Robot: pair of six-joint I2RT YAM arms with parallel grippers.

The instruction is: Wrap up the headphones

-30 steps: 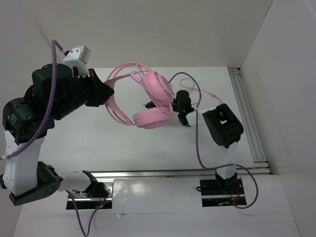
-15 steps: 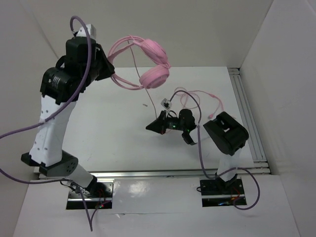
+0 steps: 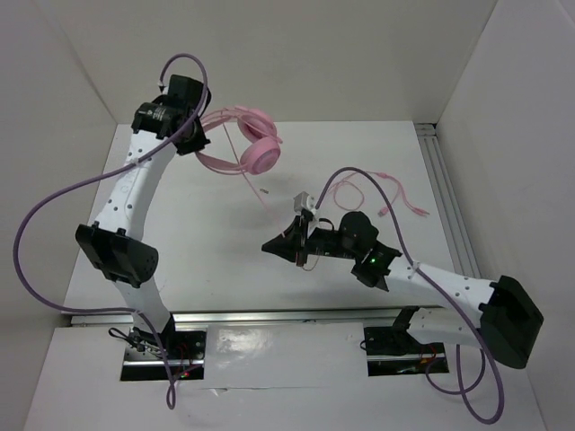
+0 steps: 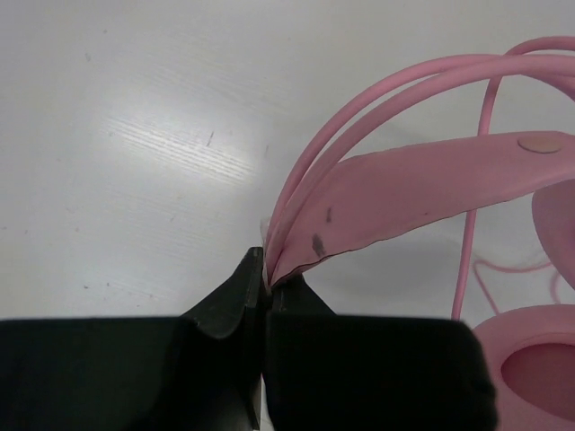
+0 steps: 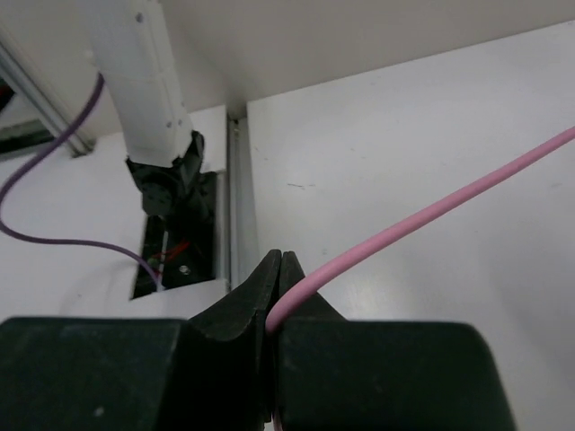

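The pink headphones (image 3: 244,144) hang in the air at the back left, held by the headband. My left gripper (image 3: 199,144) is shut on the headband (image 4: 395,175); one ear cup (image 4: 535,364) shows at the lower right of the left wrist view. My right gripper (image 3: 272,244) is near the table's middle, shut on the thin pink cable (image 5: 422,220). The cable (image 3: 260,193) runs from the headphones down to the right gripper. More cable lies looped on the table at the right (image 3: 377,193).
White walls close in the table at the back and both sides. A metal rail (image 3: 454,215) runs along the right edge and another (image 3: 305,314) along the front. Purple arm cables (image 3: 54,206) hang beside both arms. The left arm's base mount (image 5: 171,193) shows in the right wrist view.
My left arm has swung the headphones back and down toward the back left. My right arm has stretched out leftward and forward, its gripper moving up and toward the front with the cable.
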